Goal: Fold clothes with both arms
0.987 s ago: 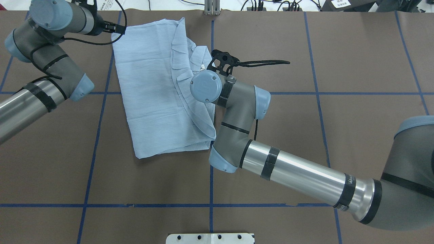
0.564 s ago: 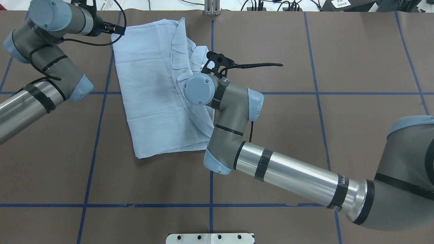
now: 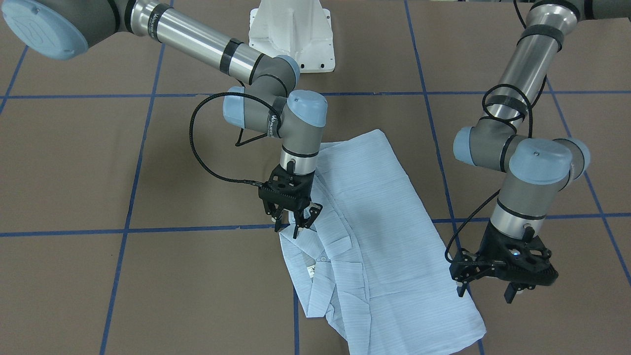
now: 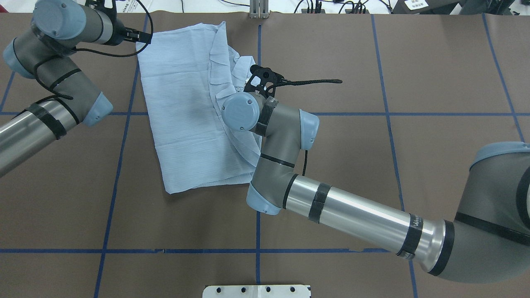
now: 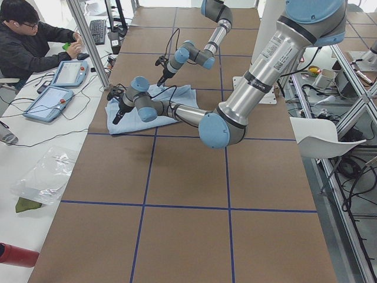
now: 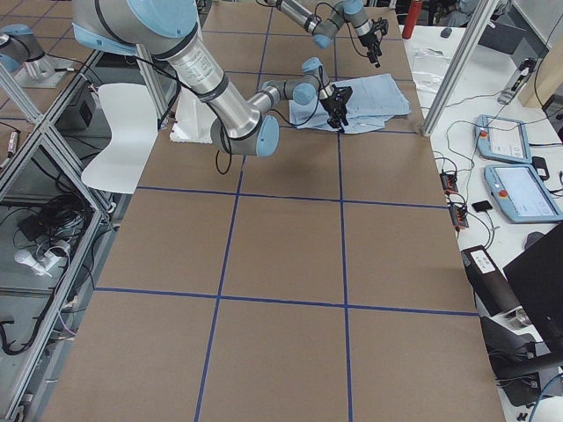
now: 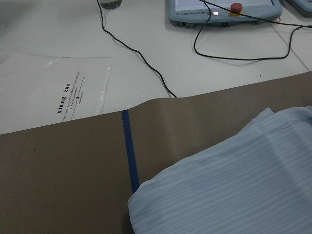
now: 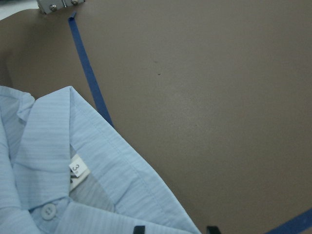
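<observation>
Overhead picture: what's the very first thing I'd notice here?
The light blue shirt, partly folded, lies on the brown table. The right gripper points down, open, right at the collar. The left gripper hangs open beside the shirt's opposite edge.

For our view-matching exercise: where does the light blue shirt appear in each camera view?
Front-facing: shirt centre to bottom edge.
Overhead: shirt upper left of centre.
Exterior left: shirt upper left, small.
Exterior right: shirt top, right of centre.
Left wrist: shirt lower right.
Right wrist: shirt lower left.
Shared landmark: the blue tape grid beside it.
</observation>
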Controlling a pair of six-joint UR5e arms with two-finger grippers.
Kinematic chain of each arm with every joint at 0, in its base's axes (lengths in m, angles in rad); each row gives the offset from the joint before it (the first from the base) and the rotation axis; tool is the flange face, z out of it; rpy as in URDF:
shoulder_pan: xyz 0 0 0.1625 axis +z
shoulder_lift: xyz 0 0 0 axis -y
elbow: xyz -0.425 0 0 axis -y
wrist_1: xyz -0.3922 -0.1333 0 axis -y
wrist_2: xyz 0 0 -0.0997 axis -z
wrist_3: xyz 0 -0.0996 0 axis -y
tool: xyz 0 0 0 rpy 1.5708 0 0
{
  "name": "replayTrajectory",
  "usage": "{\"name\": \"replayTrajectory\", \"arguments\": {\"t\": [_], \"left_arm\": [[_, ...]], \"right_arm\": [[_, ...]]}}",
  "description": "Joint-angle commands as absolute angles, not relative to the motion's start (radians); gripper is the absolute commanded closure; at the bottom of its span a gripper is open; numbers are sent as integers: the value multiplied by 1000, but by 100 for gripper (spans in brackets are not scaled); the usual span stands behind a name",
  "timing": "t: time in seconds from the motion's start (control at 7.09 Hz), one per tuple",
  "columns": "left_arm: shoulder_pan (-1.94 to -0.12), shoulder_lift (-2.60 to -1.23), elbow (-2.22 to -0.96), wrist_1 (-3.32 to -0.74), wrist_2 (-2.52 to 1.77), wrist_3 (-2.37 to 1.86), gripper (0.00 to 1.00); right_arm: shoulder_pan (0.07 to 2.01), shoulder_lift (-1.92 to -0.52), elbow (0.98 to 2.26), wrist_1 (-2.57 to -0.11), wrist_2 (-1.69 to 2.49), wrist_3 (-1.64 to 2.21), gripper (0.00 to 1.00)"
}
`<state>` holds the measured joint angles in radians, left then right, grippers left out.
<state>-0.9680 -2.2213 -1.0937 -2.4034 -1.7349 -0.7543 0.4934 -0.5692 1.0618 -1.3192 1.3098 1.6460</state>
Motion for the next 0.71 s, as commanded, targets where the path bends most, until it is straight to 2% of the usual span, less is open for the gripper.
{"name": "replayTrajectory", "arguments": {"t": [0.0,0.28,0.42,0.56], "left_arm": [[-966,-2215,-1098,-2404,-1735,-755,0],[-966,-2214,-1101,-2404,-1735,-753,0],[-966,-2214,-1101,-2404,-1735,-753,0],[-966,-2214,-1101,-2404,-1735,-753,0]], "right_arm": [[492,-569,1055,-1319,1304,1646,56],[492,-569,1049,-1319,1302,1646,57],[492,-566,1048,-1318,1299,1646,63],[492,-555,1039,-1318,1299,1646,80]]}}
